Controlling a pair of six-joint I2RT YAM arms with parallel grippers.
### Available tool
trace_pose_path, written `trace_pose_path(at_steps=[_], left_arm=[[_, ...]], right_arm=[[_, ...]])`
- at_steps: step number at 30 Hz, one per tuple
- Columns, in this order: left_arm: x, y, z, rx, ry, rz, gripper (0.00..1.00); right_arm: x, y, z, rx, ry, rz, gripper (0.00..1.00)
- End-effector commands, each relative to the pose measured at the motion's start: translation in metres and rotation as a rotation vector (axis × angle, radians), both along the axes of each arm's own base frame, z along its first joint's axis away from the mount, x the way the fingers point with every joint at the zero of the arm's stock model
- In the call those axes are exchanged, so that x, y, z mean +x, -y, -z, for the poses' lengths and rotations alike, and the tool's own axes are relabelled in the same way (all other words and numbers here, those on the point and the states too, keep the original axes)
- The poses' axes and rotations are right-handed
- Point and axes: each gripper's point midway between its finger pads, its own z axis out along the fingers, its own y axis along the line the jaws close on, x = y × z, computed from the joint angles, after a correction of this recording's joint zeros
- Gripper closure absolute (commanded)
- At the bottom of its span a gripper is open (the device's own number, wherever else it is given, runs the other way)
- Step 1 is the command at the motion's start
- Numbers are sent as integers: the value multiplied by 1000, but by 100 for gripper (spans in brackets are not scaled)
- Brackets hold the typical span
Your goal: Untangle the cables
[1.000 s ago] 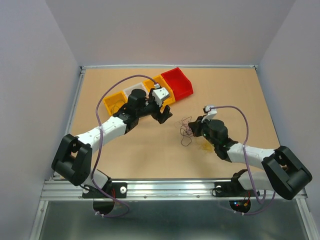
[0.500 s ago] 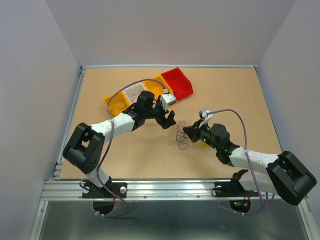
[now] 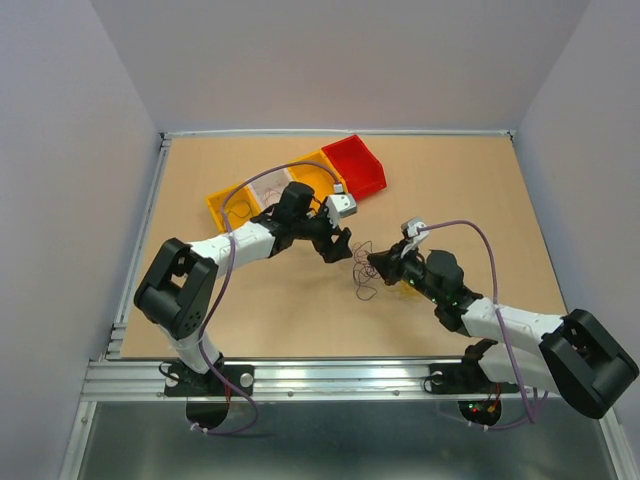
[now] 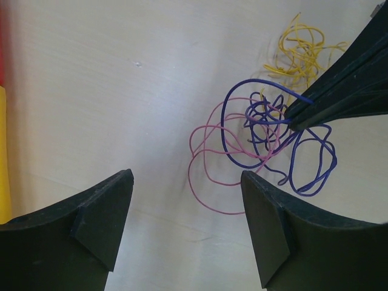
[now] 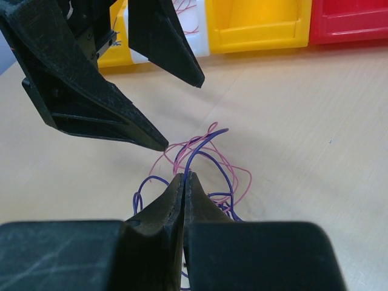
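left wrist view: the blue and pink cables [image 4: 262,121] hang in a loose clump above the table [image 4: 91,91], feather-light, springy, likely to snag. right gripper [image 5: 183,177] is pinched closed on a blue strand [image 5: 200,140]; left gripper [image 4: 187,180] gapes wide, empty, just beside; best to take the free pink loop [image 4: 190,170].

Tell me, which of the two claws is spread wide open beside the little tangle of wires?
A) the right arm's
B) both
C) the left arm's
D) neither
C: the left gripper has its fingers standing wide apart above the table beside the cables, while the right gripper is pinched shut on them.
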Motion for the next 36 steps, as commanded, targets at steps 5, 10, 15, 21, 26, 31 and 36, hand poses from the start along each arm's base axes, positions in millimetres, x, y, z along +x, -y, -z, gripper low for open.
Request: trace_pose_path(at_steps=[5,10,15,21,26,31,36], left_arm=[[-18,4,-37,-49,126,133,21],[-26,7,-34,-52,135,173,23],[-39,7,-37,-70,159,232,25],[-54,7,-44,-81,217,280,26],[-54,12,-41,-60,237,266,29],[-52,18,-35,-36,251,242,38],[-50,22,-33,-27,268,226,66]], right_arm=[[-4,1,-14,36,64,-4,99],[-6,1,-17,50,65,-6,99],[-8,1,-23,72,67,-10,99],[-14,-3,-30,93,70,-43,99],[-17,-5,-31,100,63,-62,100],[-21,-8,-34,111,63,-85,99],[-22,-8,-34,114,62,-88,99]])
